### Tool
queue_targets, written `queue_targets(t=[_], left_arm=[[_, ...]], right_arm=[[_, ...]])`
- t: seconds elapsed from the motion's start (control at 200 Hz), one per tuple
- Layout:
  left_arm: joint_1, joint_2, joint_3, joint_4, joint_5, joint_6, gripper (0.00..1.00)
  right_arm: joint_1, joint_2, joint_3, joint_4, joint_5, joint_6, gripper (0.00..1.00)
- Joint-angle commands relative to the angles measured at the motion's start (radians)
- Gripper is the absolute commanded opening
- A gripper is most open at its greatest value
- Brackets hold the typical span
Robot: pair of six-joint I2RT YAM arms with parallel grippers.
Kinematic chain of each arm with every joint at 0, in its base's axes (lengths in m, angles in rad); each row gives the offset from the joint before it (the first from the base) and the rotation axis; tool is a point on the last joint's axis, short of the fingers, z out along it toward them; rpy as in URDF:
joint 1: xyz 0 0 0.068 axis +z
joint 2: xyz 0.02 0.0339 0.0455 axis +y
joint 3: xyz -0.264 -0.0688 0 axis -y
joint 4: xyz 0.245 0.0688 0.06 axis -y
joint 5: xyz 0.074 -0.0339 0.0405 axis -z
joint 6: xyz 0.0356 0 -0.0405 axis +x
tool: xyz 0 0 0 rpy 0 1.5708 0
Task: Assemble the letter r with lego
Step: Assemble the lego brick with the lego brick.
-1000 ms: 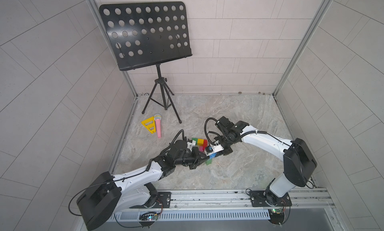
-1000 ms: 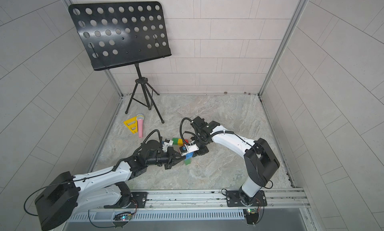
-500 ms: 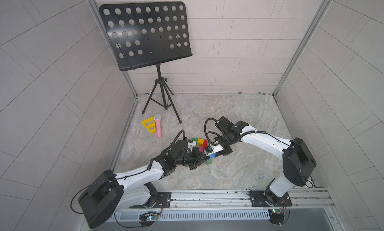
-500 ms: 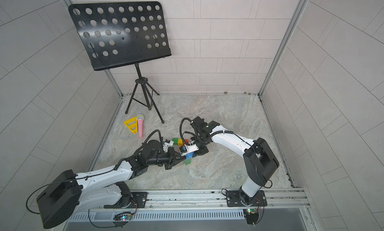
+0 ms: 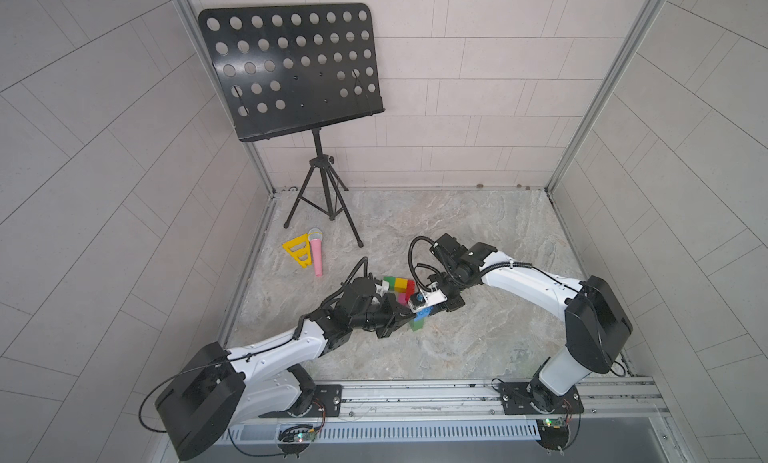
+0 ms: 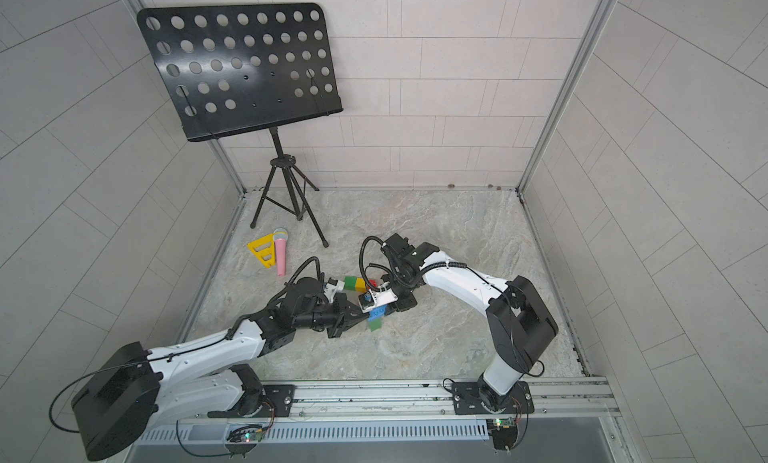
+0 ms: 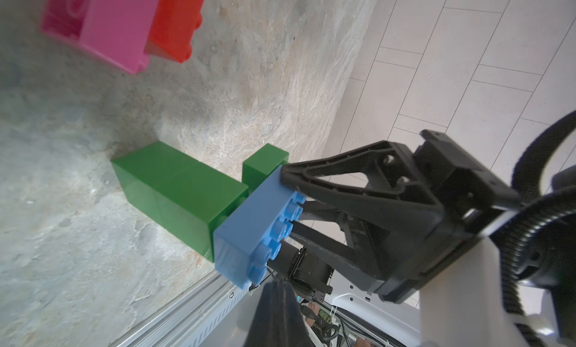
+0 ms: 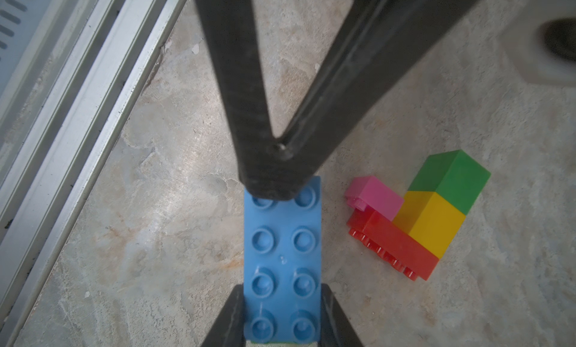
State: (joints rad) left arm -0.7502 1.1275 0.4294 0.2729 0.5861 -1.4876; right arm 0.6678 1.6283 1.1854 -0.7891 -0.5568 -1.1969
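Both arms are holding still, right gripper [image 8: 282, 314] grasping the long blue plastic brick [image 8: 282, 252], clenched left gripper [image 8: 268, 188] apparently pressing it onto green plastic bricks [image 7: 174, 192].

Both arms meet mid-table. The left gripper [image 6: 360, 312], fingers pinched together, has its tip at the blue brick [image 6: 376, 313], with the right gripper [image 6: 392, 305] over the same brick. A green brick [image 6: 375, 325] touches its near side. The green-yellow-red brick cluster [image 6: 356, 284] lies just behind. The yellow triangle [image 6: 261, 251] touches the pink toy microphone [image 6: 281, 257], near the black music stand [image 6: 237, 66].
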Motion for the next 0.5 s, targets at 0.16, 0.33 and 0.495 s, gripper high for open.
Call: queue_targets(t=[0.16,0.33,0.495], left_arm=[[0.024,0.002,0.034,0.010,0.018,0.018,0.00],[0.024,0.018,0.028,0.028,0.033,0.018,0.00],[0.025,0.027,0.028,0.025,0.047,0.023,0.00]], right_arm=[[0.009,0.027,-0.008,-0.027,0.004,-0.009,0.00],[0.008,0.029,-0.006,-0.029,0.000,-0.003,0.00],[0.007,0.030,-0.009,-0.029,0.001,0.000,0.00]])
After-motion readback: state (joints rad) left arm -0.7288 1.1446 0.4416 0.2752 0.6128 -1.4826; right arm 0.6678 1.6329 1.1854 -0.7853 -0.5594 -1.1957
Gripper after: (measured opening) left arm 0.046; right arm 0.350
